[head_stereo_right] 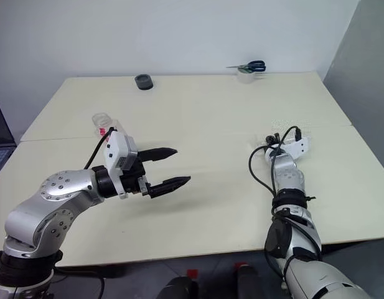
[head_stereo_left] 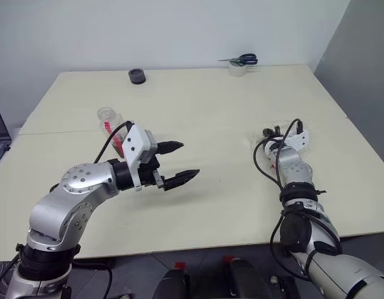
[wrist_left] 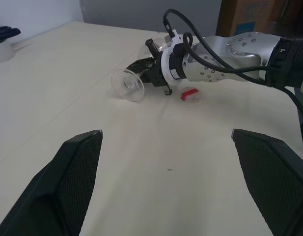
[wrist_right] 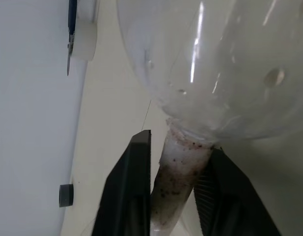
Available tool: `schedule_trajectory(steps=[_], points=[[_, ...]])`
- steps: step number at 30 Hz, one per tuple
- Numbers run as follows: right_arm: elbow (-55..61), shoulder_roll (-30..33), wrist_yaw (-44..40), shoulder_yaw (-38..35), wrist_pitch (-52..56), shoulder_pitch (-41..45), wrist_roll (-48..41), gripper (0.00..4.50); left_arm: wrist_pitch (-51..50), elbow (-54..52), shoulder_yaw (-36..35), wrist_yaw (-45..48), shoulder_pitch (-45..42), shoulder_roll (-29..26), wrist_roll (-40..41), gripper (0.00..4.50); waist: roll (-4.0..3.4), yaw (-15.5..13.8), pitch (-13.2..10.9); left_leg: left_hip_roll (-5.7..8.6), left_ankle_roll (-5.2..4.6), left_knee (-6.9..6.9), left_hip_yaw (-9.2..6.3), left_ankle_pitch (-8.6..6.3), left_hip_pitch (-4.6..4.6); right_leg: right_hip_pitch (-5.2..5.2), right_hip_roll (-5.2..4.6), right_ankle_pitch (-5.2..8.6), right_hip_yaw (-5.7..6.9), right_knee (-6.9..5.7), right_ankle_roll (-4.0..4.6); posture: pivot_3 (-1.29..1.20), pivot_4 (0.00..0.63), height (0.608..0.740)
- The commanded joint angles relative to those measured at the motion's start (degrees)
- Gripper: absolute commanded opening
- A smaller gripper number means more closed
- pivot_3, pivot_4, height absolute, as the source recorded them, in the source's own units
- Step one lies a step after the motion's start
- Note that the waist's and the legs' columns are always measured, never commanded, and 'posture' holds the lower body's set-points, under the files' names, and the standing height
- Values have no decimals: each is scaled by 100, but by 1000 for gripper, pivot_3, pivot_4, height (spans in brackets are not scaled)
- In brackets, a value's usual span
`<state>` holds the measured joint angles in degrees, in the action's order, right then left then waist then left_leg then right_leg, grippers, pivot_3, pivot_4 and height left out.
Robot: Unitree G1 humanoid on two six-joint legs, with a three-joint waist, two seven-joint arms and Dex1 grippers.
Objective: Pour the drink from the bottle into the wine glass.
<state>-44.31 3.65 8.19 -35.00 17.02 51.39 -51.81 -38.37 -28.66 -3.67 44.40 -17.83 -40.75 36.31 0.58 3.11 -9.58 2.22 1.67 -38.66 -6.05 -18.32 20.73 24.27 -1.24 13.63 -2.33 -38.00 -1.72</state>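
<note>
R end effector [wrist_right: 173, 187] pinches the wine glass [wrist_right: 215, 69] by its stem, glass lying on its side at right of tabletop [head_stereo_left: 210, 106], prob. to stand it up. L end effector [head_stereo_left: 177, 164] spread, empty, mid-frame; bottle [head_stereo_left: 111, 121] behind it, upper left.

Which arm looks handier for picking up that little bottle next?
Probably the left: its open left gripper hovers near the bottle, while the right gripper is shut on the wine glass stem.
</note>
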Motion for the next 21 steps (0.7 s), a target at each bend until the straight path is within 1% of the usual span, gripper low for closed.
schedule_trajectory(steps=[1, 2, 4, 5, 7, 8, 9, 11, 14, 15, 17, 21], points=[[202, 9, -103, 281, 145, -5, 328, 258, 25, -117, 11, -30, -129, -2, -15, 4500, -1, -9, 1, 1, 0, 0, -1, 0, -1, -2, 0, 0, 0, 0, 0, 0, 150, 740], [319, 10, -167, 448, 183, -17, 479, 237, 20, -117, 8, -43, -141, -1, -17, 4500, -1, -11, 0, 2, 0, -2, -6, 0, 0, -4, -1, 0, 1, 1, 0, 0, 150, 740], [670, 67, -440, 1072, 194, -99, 1061, 237, 7, -140, -18, -63, -121, -8, -7, 4500, -2, -3, 0, 2, 0, -2, -2, 0, 1, -1, 0, 0, 1, 0, 0, 0, 150, 740], [884, 108, -639, 1470, 130, -179, 1437, 237, -4, -172, -42, -74, -78, -19, 5, 4500, -2, 7, 0, 2, 0, -1, 0, 0, 2, 2, -1, 0, 1, 0, 0, 0, 150, 740], [1416, 239, -1280, 2545, -228, -453, 2396, 237, -27, -304, -92, -90, 88, -50, 43, 4500, -4, 21, -1, 1, 1, 3, 2, 0, 4, 9, 0, 0, -1, 0, 0, 0, 150, 740], [1597, 264, -1482, 2920, -398, -616, 2747, 237, -42, -371, -105, -108, 160, -54, 63, 4500, -4, 25, -1, 1, 3, 6, 3, 1, 6, 13, 0, 0, -1, 1, 0, 0, 150, 740], [1712, 254, -1578, 3134, -499, -757, 2959, 237, -61, -426, -111, -132, 211, -51, 84, 4500, -4, 25, -1, 1, 5, 14, 6, 3, 5, 16, -1, 0, -4, 3, 0, 0, 150, 740], [1864, 189, -1567, 3347, -570, -1049, 3235, 237, -117, -538, -130, -188, 286, -44, 142, 4500, -3, 21, -1, -1, 16, 16, 5, 9, 6, 18, -4, 0, -5, 4, 0, 0, 150, 740], [2285, 388, -1950, 4123, -893, -1586, 4042, 237, -181, -629, -180, -258, 361, -47, 198, 4500, -3, 6, -1, 0, 22, 17, 1, 12, 7, 18, -14, 0, -4, 4, 0, 0, 150, 740], [2460, 434, -2024, 4274, -889, -1782, 4189, 237, -190, -653, -199, -281, 393, -53, 208, 4500, -1, -3, 0, 0, 22, 16, 1, 12, 6, 16, -14, 0, -4, 5, 0, 0, 150, 740], [2921, 491, -2005, 4308, -566, -2321, 4235, 237, -214, -714, -255, -318, 479, -72, 253, 4500, 1, -11, 2, 2, 22, 16, -3, 12, 5, 12, -13, 0, -3, 8, 0, 0, 150, 740], [3686, 680, -2055, 4270, -114, -3087, 4349, 237, -241, -799, -296, -343, 624, -71, 300, 4500, 3, -42, 8, 0, 23, 17, -9, 11, 1, 5, -13, 1, -4, 12, 0, 0, 150, 740]])
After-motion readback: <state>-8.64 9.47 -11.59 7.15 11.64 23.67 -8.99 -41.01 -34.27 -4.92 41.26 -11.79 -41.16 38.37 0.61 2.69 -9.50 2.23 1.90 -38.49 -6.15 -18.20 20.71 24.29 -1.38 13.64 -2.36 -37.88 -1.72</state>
